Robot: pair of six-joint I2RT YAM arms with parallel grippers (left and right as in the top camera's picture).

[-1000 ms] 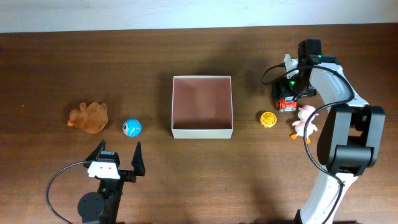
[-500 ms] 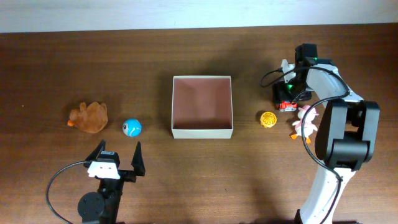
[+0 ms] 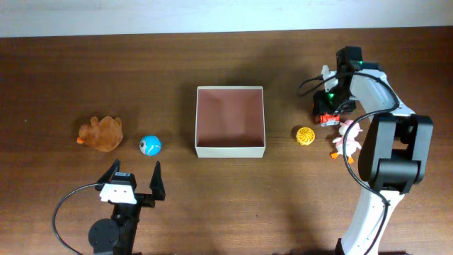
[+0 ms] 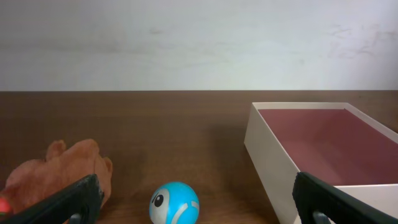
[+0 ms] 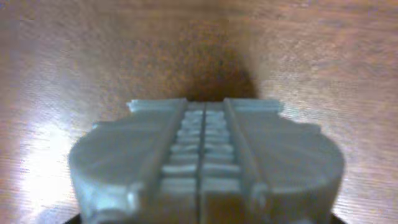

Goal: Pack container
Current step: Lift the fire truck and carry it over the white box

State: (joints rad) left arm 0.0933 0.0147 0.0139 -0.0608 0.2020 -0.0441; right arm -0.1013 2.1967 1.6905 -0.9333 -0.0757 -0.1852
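At table centre, the square container (image 3: 230, 150) sits parallel to the edges, mouth up. Plush (image 3: 100, 133) and blue ball (image 3: 149, 145) lie toward the left edge; yellow ball (image 3: 305, 136) and pink toy (image 3: 347, 139) toward the right. Left claw (image 3: 135, 171) is spread wide; right claw (image 3: 326, 112) is at the red toy (image 3: 327, 120), grip cannot be told.

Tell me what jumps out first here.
The empty container sits mid-table in the overhead view. On the right, the right gripper is at a small red toy (grip cannot be told), beside a yellow ball and a pink toy. A brown plush and a blue ball lie on the left.
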